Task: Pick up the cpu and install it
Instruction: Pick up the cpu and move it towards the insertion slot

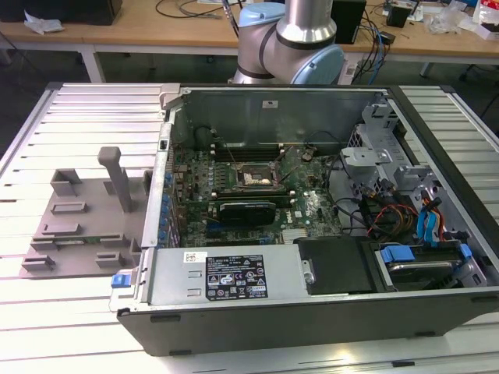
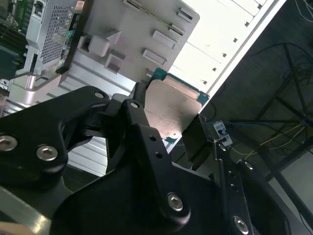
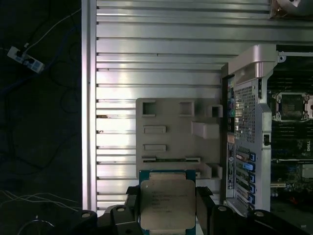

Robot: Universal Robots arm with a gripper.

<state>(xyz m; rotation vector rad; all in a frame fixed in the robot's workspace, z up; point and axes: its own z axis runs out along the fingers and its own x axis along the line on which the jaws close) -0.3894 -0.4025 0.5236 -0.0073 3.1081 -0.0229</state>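
Observation:
The cpu (image 3: 166, 204) is a flat square chip with a silver-grey top and a green rim, and the gripper (image 3: 167, 208) is shut on it, a black finger (image 3: 131, 205) against each side. It hangs high above the grey holder plate (image 3: 176, 132) on the slatted table. In the second wrist view the cpu (image 2: 171, 110) sits between the gripper's (image 2: 168, 125) fingers (image 2: 139, 115), its metal face catching light. The silver-framed motherboard socket (image 1: 253, 178) lies open inside the computer case (image 1: 312, 296), off to the side of the gripper; it also shows in the first wrist view as the socket (image 3: 292, 105).
A long black expansion card (image 1: 245, 210) lies just in front of the socket. The holder plate (image 1: 78, 218) has raised blocks and an upright post (image 1: 117, 179). Drive cages and cables (image 1: 405, 210) crowd the case at the exterior view's right. The arm's base (image 1: 292, 43) stands behind the case.

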